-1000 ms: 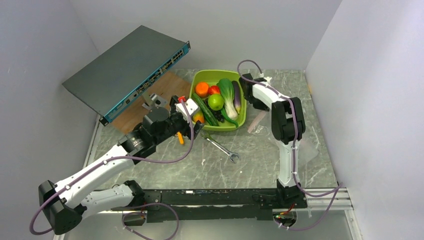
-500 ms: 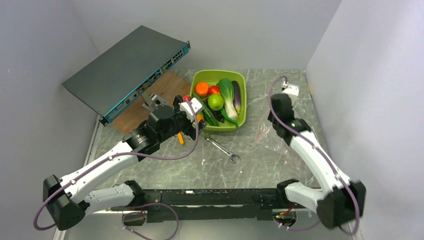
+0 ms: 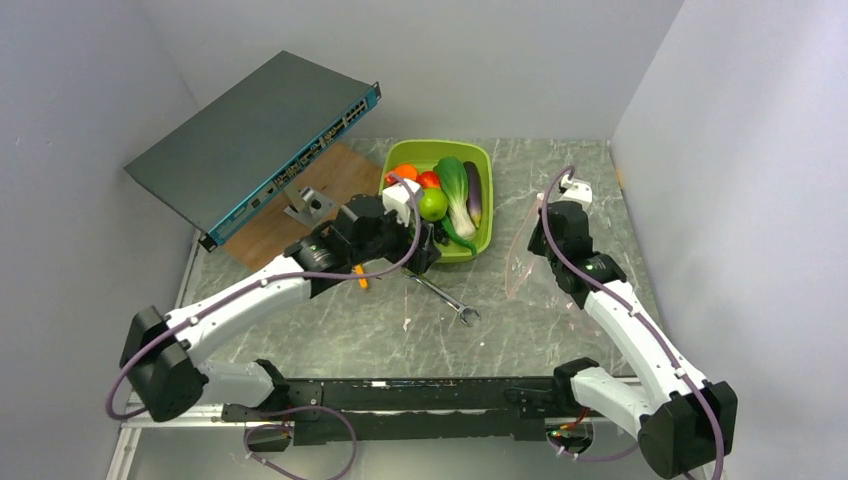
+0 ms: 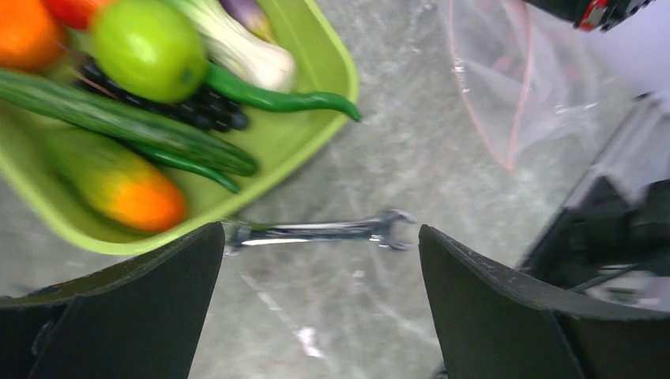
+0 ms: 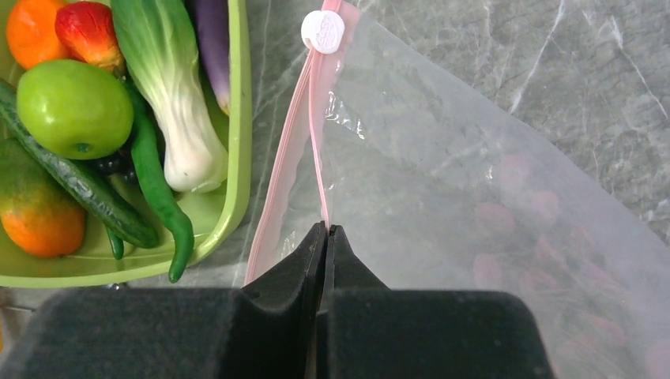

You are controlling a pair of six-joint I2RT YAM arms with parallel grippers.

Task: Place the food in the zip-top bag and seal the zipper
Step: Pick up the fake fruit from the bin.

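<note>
Both fingers of the right gripper [image 5: 325,230] pinch the pale pink zipper strip [image 5: 314,118] of the clear floppy plastic bag [image 5: 474,181], held up toward the right edge of the bench [image 3: 520,335]. Left gripper [image 4: 318,237] gapes wide and empty over the lime-green plastic tub [image 4: 294,142] of toy food [image 4: 150,47] by the far edge.

Food all in lime-green tub [image 5: 240,118], far centre: round green fruit [image 3: 431,203], tomato [image 3: 428,180], orange [image 3: 405,172], bok choy [image 3: 455,190], eggplant [image 3: 473,193], cucumber [image 5: 75,185], grapes [image 4: 201,106] underneath. Zip-top bag [image 5: 474,197]: clear, held up just right of tub, mouth parted. Pink zipper [image 5: 316,110]: one lip pinched in right gripper [image 5: 325,230].
</note>
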